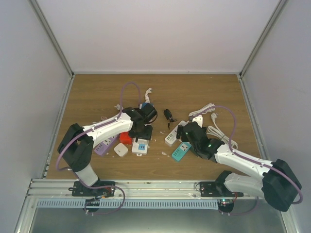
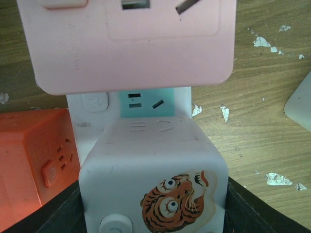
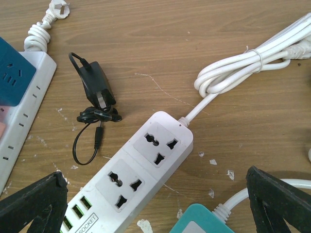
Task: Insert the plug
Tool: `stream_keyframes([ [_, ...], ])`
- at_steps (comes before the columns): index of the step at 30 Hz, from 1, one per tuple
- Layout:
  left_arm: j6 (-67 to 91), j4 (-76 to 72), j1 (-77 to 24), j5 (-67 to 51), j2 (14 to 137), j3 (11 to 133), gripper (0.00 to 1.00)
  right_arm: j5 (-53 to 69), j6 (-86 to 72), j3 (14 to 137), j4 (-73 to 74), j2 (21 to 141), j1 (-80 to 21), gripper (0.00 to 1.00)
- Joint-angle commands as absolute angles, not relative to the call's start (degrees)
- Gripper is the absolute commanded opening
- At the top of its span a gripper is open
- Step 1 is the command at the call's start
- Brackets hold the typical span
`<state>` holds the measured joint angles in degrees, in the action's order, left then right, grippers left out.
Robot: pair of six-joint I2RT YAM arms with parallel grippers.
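One black plug point(image 3: 97, 87) lies loose on the desk point(image 3: 146, 29), cord bundled, just beside a white power strip point(image 3: 146, 170) marked "SOCKET"; our right gripper point(image 3: 155, 194) hangs above, spread wide, holding nothing; our left gripper point(image 2: 153, 208) pinches a white cube socket point(image 2: 150, 150) bearing a tiger sticker point(image 2: 175, 194).

The black plug point(image 3: 95, 85) lies flat on its side, prongs showing, its thin lead point(image 3: 85, 145) knotted in a small bundle just below it. In the right wrist view it sits at ten o'clock from the white strip point(image 3: 146, 165), near it but apart. The strip lies slantwise, face up, showing two universal sockets and green USB ports at its lower end, with its cord point(image 3: 228, 73) looped at two o'clock.
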<state>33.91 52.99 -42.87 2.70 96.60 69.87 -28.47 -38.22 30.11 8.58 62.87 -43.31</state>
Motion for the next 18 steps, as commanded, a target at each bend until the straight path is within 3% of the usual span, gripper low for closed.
stream_keyframes([
  [1,32.4,51.2,-43.3,1.9,103.5,62.9,0.28,-30.8,-39.0,31.0,8.9,62.1,-42.8,1.0],
  [6,32.0,49.2,-43.7,0.1,105.5,61.4,0.29,-31.1,-39.4,31.0,9.8,61.8,-42.8,1.0],
  [10,32.3,50.2,-43.7,1.0,104.3,63.5,0.38,-31.2,-39.9,31.6,11.0,61.5,-42.7,1.0],
  [15,34.0,53.1,-43.6,5.6,98.6,70.3,0.75,-29.3,-38.2,33.3,12.9,61.6,-42.7,0.99],
  [18,34.4,50.9,-43.4,6.9,94.1,72.7,0.86,-28.3,-35.8,34.5,14.2,61.9,-42.7,1.0],
])
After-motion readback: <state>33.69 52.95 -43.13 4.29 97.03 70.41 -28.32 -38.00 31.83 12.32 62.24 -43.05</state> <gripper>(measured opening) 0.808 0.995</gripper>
